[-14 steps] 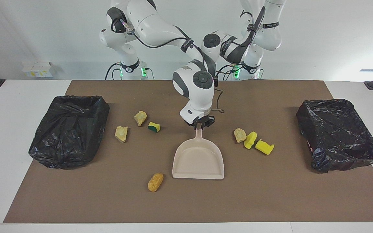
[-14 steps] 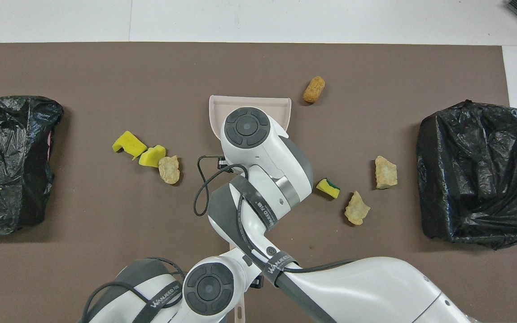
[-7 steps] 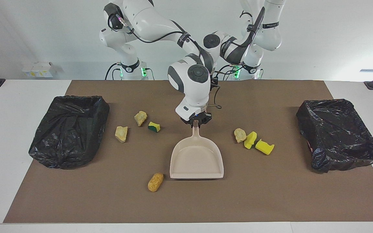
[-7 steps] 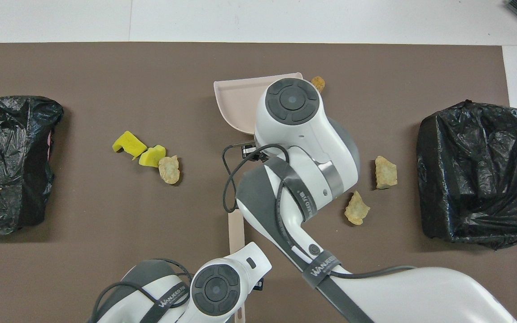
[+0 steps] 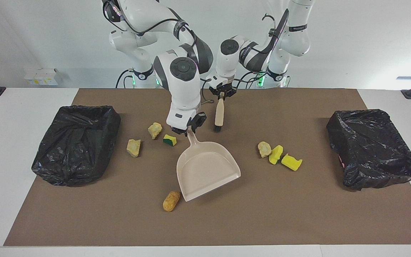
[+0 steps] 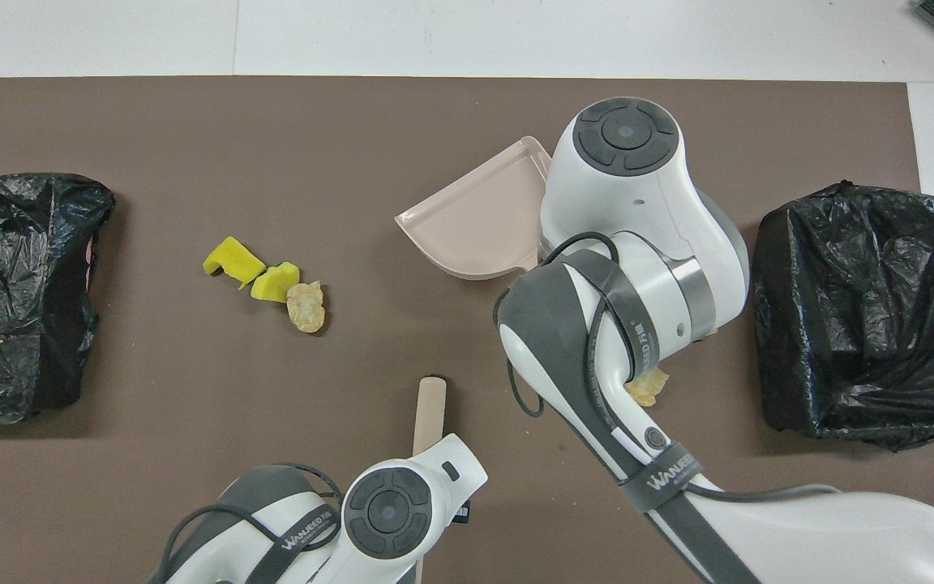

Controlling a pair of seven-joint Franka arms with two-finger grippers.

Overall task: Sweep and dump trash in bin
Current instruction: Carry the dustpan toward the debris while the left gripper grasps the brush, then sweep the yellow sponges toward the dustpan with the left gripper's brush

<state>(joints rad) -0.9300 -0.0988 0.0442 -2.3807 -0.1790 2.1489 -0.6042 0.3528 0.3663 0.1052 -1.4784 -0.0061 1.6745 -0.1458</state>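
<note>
Positioning is the step in hand: right gripper [image 5: 187, 129] pinches the beige dustpan [image 5: 205, 170] by its handle, left gripper [image 5: 222, 93] is clamped on the brush [image 5: 219, 115]. Next, the pan's lip must turn toward the yellow chunks and the tan chunk [image 5: 171, 200] beside them.

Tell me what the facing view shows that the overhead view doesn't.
Only the facing view shows the right gripper shut on the dustpan handle, the left gripper shut on the brush, the orange-brown chunk and the yellow-and-green sponge. The overhead view adds nothing. Both show two black-lined bins and the yellow chunks.
</note>
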